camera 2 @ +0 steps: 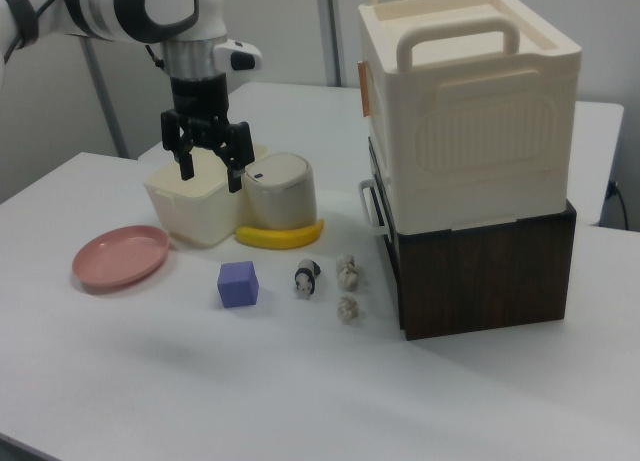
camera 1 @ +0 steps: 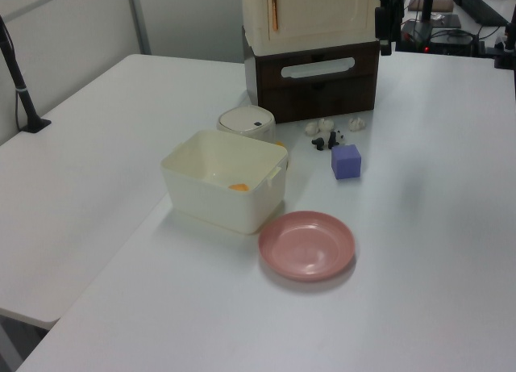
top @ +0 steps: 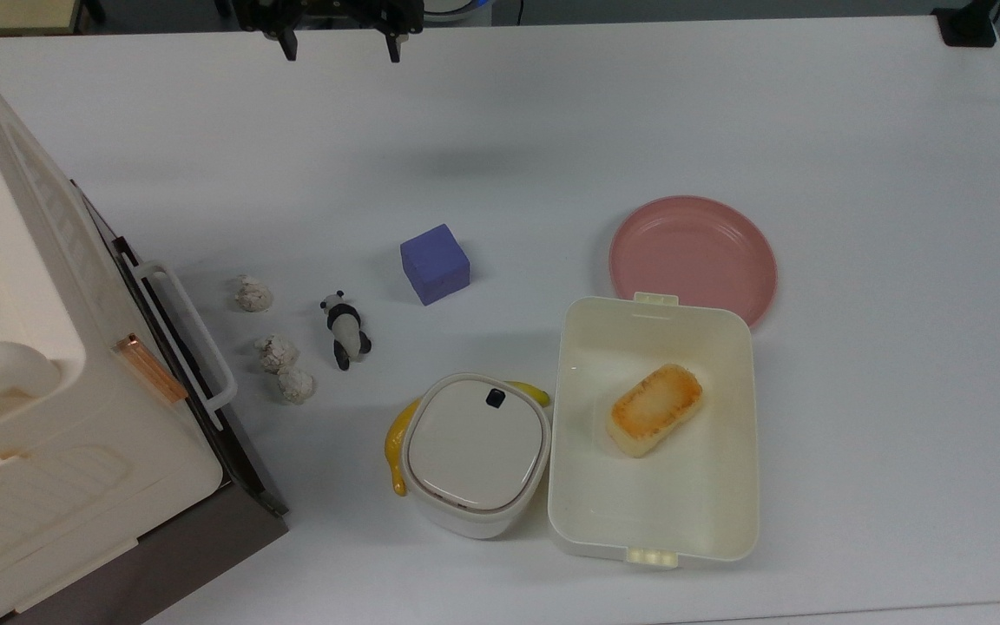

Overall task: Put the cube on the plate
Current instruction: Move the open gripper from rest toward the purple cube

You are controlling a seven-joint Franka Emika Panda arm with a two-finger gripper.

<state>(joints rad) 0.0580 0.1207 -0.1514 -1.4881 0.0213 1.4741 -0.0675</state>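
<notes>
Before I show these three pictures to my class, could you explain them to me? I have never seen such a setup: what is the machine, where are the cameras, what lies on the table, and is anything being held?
The machine is a single robot arm ending in a two-finger gripper. Its jaws stand open and hold nothing, hanging in the air above the white table.

All three pictures show the same moment. The top view looks straight down. The left view and right view look across the table from opposite sides.

On the table lie a blue-purple cube, a pink plate, a cream container with a toasted piece of bread inside, a small lidded bin with a banana beside it, a toy panda, three whitish lumps and a stacked cream and brown box.

The cube sits apart from the plate, untouched.
</notes>
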